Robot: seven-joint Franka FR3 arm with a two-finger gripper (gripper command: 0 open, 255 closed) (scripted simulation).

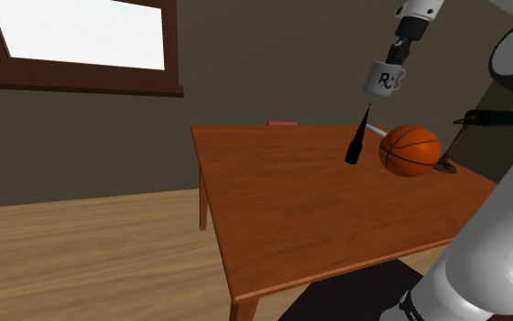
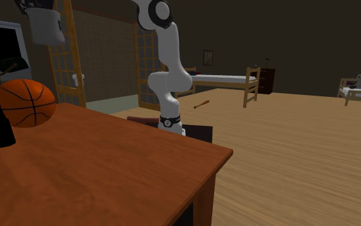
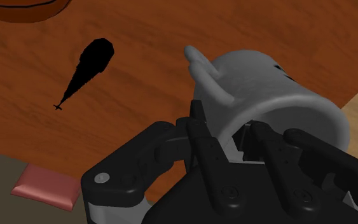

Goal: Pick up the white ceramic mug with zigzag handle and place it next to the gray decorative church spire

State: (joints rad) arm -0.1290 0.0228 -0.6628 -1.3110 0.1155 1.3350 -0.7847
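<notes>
- The table [image 1: 282, 201] lies well below the gripper [image 1: 394, 56]. The mug isn't on it, so you have the whole setting-down left to do.
- The basketball [image 1: 410, 150] sits on the table under the gripper, just beside the spire. I judge that side is taken, so plan on putting the mug down at the spire's open side.
- The mug [image 1: 384, 80], pale with dark lettering, hangs from the gripper, clear of the table. In the wrist view the fingers [image 3: 199, 127] are clamped on its rim, beside the handle [image 3: 206, 73]. Your pickup is done.
- The spire [image 1: 357, 144], nearly black here rather than gray, stands on the table below the gripper, well apart from the mug. What's left is to lower the mug beside it and let go.
- The only writing is dark lettering on the mug's side, which reads like "RC" in the shoulder view.
</notes>
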